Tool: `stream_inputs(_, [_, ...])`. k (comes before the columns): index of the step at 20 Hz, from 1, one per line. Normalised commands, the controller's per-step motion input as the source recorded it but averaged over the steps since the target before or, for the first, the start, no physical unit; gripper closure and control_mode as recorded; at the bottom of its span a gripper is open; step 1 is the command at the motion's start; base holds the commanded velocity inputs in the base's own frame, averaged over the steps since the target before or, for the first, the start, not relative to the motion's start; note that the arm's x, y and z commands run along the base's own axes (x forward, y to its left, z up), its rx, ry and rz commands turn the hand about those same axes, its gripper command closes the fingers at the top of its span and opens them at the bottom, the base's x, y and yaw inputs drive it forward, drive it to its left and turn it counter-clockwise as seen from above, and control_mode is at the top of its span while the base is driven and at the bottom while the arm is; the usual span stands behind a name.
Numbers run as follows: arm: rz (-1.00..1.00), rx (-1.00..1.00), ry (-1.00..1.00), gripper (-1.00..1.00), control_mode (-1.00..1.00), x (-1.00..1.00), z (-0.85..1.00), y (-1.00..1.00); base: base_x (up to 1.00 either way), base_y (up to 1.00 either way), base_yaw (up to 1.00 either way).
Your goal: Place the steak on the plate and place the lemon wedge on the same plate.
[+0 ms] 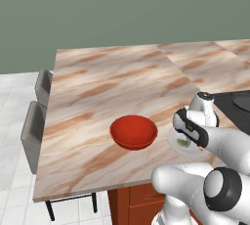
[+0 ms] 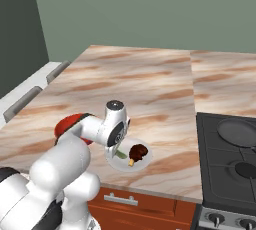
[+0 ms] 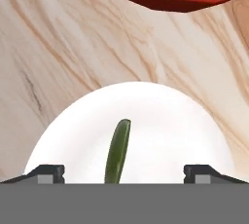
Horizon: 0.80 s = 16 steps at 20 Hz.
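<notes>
The steak is seen lying on the plate, toward its right side in the right base view, with its small tan bit turned to the near rim. The lemon wedge is seen on the same plate, a thin green sliver standing out against the white surface (in the hand view it lies midway between the two fingertips, neither of which touches it). In the left base view the lemon wedge is glimpsed just under the arm, on the plate. The hand is held low over the plate with its fingers spread wide apart and nothing pinched between them; in the right base view the hand is pointed down at the plate's left part, just beside the lemon wedge. The plate rests on the marbled bench near its front edge. A red bowl is set on the bench to the plate's left, near it but apart. A dark stove with a frying pan on it is found to the plate's right.
</notes>
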Motion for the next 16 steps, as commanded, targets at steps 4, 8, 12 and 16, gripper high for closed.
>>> stream_inputs(4, [0.00,0.00,0.00,-1.00,-1.00,-0.02,0.82,0.00,0.00,0.00,0.00])
stream_inputs(8, [0.00,0.00,0.00,-1.00,-1.00,-0.21,0.95,-0.01,0.00,0.00,0.00])
stream_inputs(12, [-0.01,0.00,0.00,-1.00,-1.00,-0.39,0.90,0.00,0.00,0.00,0.00])
stream_inputs(16, [0.00,0.00,0.00,-1.00,-1.00,-0.69,0.63,0.00,0.00,0.00,0.00])
